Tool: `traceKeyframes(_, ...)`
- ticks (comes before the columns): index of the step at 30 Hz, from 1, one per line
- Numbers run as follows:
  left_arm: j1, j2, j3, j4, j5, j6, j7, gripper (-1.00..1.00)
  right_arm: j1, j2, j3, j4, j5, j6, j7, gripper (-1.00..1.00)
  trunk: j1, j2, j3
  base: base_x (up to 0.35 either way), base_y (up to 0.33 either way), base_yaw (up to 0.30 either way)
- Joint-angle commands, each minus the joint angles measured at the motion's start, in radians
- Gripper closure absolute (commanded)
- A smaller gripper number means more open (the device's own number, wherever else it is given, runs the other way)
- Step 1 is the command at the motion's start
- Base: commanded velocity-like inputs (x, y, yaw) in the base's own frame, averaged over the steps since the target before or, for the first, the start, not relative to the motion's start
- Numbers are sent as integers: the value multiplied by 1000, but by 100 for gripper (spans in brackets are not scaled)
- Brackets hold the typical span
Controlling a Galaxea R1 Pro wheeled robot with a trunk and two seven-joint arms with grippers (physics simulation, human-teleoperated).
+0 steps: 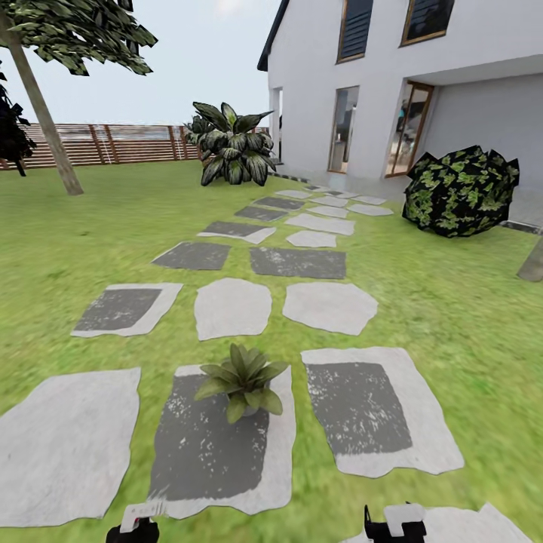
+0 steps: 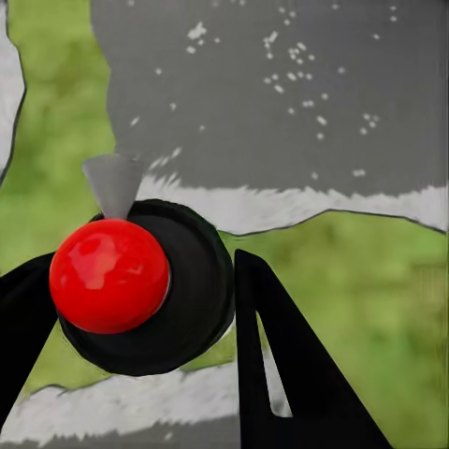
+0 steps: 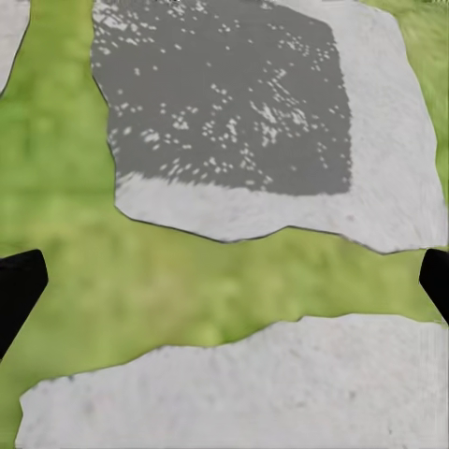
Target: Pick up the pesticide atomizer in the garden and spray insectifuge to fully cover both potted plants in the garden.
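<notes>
So the left gripper [image 2: 140,309] is clamped on the pesticide atomizer [image 2: 140,281], nozzle aimed ahead at the potted plant [image 1: 243,381]; right gripper [image 3: 224,281] hangs wide open, empty.

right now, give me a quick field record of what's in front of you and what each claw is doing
setting: lawn with stepping stones, wooden fence, white house
potted plant: one, upright on a dark-centred stone straight ahead
other plants: broad-leaved plant by the house, dark bush at right
left claw: shut on a dark object with a red ball on it
right claw: open, above grass and stones
</notes>
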Motion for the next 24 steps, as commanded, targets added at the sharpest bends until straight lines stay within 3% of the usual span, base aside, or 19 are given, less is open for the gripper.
traceKeyframes(1, -1, 0, 8, 1, 4, -2, -10, 100, -1, -1, -7, 1, 11, -3, -4, -100, 0, 0, -1, 172, 0, 0)
traceKeyframes(24, -1, 0, 8, 1, 4, -2, -10, 100, 0, -4, -7, 1, 13, -3, -4, -100, 0, 0, -1, 174, 24, 0)
